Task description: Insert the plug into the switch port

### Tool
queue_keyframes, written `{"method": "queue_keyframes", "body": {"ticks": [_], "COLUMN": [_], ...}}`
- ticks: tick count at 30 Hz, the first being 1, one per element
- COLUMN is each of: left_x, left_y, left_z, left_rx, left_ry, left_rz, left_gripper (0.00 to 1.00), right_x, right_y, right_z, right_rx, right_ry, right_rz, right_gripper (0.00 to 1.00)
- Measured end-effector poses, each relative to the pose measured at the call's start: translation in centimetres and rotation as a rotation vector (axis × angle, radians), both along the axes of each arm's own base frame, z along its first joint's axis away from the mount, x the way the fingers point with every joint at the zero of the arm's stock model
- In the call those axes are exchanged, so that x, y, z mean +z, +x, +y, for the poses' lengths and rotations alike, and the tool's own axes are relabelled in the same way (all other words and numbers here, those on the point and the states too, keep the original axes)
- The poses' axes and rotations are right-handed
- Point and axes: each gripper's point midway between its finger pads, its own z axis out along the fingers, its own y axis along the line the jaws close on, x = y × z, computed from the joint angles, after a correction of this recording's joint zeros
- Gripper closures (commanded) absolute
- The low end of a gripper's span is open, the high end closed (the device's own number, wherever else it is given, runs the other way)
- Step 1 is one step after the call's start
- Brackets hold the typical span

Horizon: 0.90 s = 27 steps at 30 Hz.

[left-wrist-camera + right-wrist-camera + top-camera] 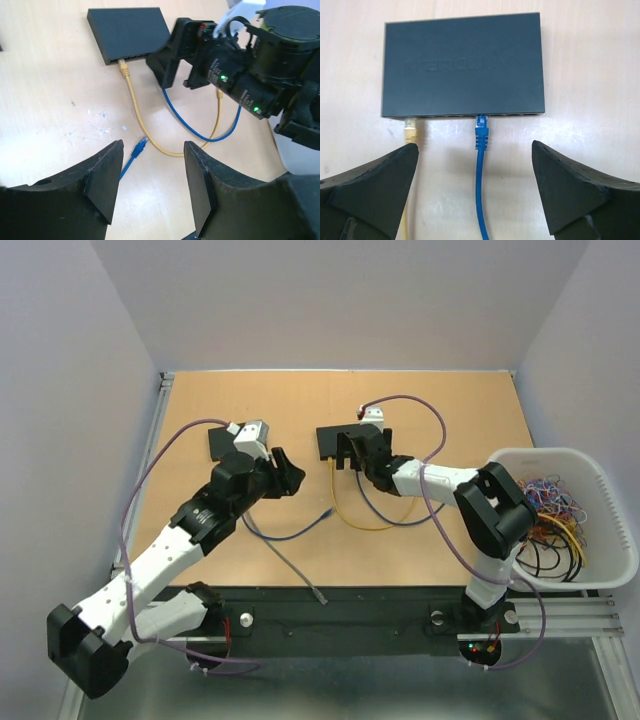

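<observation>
Lower centre of the left wrist view: the left gripper [152, 150] hangs above the tabletop [450, 400] with its jaws released and nothing between them. Just beyond them a loose plug [142, 143], the free end of the blue cable [480, 200], lies flat on the tabletop.

Lower part of the right wrist view: the right gripper [474, 147] has its jaws spread wide, one on each side of the blue cable and touching nothing.

Centre of that view: the blue plug [481, 127] sits in a port near the middle of the front face of the switch [462, 65]. A yellow plug [410, 131] occupies a port near the left end. The latch state cannot be read.

Judgement: insertion appears complete and the step in hand is the release. The next move calls for a straight retreat of the right gripper, away from the switch and in line with the cable, with the jaws kept wide. A sideways drift could drag the cable and unseat the plug or shift the switch.
</observation>
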Motion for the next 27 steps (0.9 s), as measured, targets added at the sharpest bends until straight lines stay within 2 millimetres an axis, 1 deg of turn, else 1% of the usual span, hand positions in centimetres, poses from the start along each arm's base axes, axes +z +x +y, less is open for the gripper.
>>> {"method": "queue_keyframes", "body": {"ticks": [4,5,7,8,9,10,11,12,13,14,15,18,21,23,25,27], "left_x": [2.1,2.8,4.3,4.7,5.5,5.9,6.1,6.2,6.2,6.4,6.4,6.4,6.0,5.4,4.4,3.8], "left_y": [-1.3,-1.6,-1.9,-2.0,-2.0,-2.1,-2.2,-2.3,-2.4,-2.6,-2.6,-2.7,-2.4,-2.1,-1.8,-1.6], "left_z": [2.1,2.7,3.9,4.4,5.3,5.9,6.7,7.2,7.5,8.0,8.2,8.9,9.5,9.6,9.4,9.3], "left_rx": [0.046,0.060,0.096,0.110,0.139,0.158,0.189,0.203,0.213,0.228,0.234,0.261,0.297,0.309,0.310,0.309], "left_ry": [-0.005,-0.001,0.011,0.015,0.024,0.030,0.042,0.048,0.053,0.054,0.055,0.064,0.088,0.111,0.141,0.160], "left_rz": [-0.039,-0.054,-0.092,-0.105,-0.132,-0.148,-0.163,-0.168,-0.172,-0.181,-0.187,-0.195,-0.186,-0.169,-0.141,-0.124], "left_gripper": [0.38,0.38,0.38,0.38,0.38,0.37,0.37,0.37,0.37,0.37,0.37,0.37,0.37,0.37,0.37,0.37], "right_x": [3.2,5.0,7.4,8.6,9.8,10.7,11.8,12.4,13.0,13.1,13.0,12.5,12.3,12.6,13.3,13.5], "right_y": [-1.6,-2.3,-3.5,-4.3,-5.1,-6.0,-7.5,-8.3,-9.6,-10.7,-12.3,-16.2,-19.3,-20.3,-21.2,-22.0], "right_z": [-0.6,-0.9,-1.0,-1.0,-1.0,-0.9,-0.7,-0.7,-0.5,-0.4,-0.4,-0.7,-1.3,-1.6,-2.2,-3.1], "right_rx": [0.024,0.036,0.068,0.093,0.117,0.147,0.200,0.222,0.267,0.298,0.339,0.424,0.465,0.470,0.469,0.456], "right_ry": [0.040,0.067,0.116,0.144,0.174,0.202,0.244,0.266,0.301,0.328,0.358,0.429,0.480,0.497,0.511,0.508], "right_rz": [-0.027,-0.049,-0.079,-0.092,-0.108,-0.116,-0.121,-0.126,-0.122,-0.114,-0.097,-0.038,0.020,0.035,0.033,0.039], "right_gripper": [0.00,0.00,0.00,0.00,0.00,0.00,0.00,0.00,0.00,0.00,0.00,0.00,0.00,0.00,0.00,0.00]}}
